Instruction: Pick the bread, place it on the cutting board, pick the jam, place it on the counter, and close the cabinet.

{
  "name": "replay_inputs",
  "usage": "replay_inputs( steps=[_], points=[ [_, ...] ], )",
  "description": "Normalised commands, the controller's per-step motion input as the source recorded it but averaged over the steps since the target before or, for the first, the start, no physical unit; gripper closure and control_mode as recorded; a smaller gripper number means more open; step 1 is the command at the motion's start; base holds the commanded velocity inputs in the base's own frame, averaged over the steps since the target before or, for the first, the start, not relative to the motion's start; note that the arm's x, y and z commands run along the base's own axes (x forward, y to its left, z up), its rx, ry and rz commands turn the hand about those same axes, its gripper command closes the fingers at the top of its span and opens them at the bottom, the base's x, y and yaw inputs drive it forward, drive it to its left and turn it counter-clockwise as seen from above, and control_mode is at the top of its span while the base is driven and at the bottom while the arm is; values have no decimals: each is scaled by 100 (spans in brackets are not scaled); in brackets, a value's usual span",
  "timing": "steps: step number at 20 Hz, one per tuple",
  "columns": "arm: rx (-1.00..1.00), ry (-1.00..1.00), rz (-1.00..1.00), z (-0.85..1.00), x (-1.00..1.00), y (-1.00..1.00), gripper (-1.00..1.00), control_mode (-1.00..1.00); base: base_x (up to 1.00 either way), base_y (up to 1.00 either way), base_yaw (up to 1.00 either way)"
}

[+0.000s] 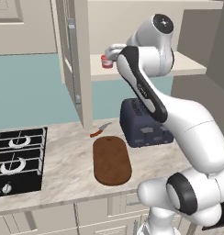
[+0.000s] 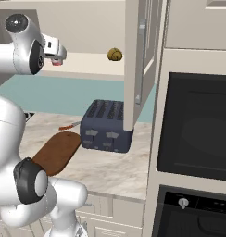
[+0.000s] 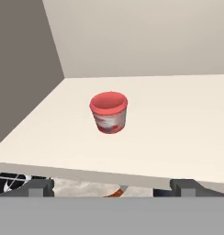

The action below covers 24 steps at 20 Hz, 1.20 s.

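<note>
Hand view puts the jam (image 3: 109, 113) dead ahead of the gripper (image 3: 112, 186), sitting alone on the pale cabinet (image 1: 146, 71) shelf with bare shelf all round it. The jaws are spread wide with nothing between them, and the jar is near but not touching.

My guess on handling: it's a squat, stiff little jar, probably light, smooth-sided so maybe a bit slippery, and breakable if dropped. I'd pinch it across the middle of the body, below the lid, fingers either side.

Biggest to smallest, counted: one cabinet with its doors hanging open, one counter (image 1: 68, 160) well below the gripper, one stove (image 1: 17, 158) down there too. One toaster (image 1: 141, 124) sits almost straight below the hand, with one cutting board (image 1: 112, 160) lying bare beside it. Then one jam, one bread (image 2: 115, 54) further along the same shelf off to the gripper's side, and one small knife (image 1: 100, 130) on the counter beyond the board.

So the bread isn't on the board yet.
</note>
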Motion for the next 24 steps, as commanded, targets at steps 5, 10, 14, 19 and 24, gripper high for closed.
replay_inputs(
  steps=[5,10,14,19,24],
  points=[
    [-4,0,0,0,32,2,-100,-100,0,0,0],
    [-3,0,0,0,31,3,-100,-100,0,0,0],
    [-4,0,0,-6,30,11,-100,-100,0,0,0],
    [-3,0,0,-8,27,11,-100,-100,0,0,0],
    [0,0,0,-6,17,4,-100,-100,0,0,0]
  ],
)
